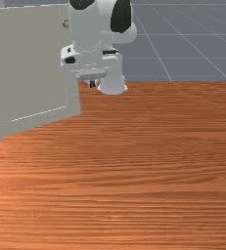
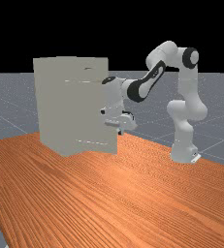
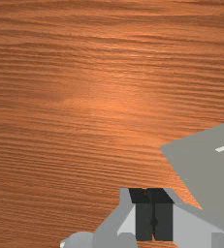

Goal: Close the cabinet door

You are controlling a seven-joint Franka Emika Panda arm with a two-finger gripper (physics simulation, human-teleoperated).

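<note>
Inspecting the claw (image 3: 153,216), I find it narrow, its two fingers drawn together with nothing held between them; I judge that this makes a firm nose for pushing, since no grasp is needed. The door (image 2: 91,116) stands open beside the claw, its free edge near the fingers. Contact cannot be confirmed. That placement probably favours leverage, being well away from the hinge I presume at the door's other edge. Next, I would press on the door's outer face; the risk is slipping past its edge.
</note>
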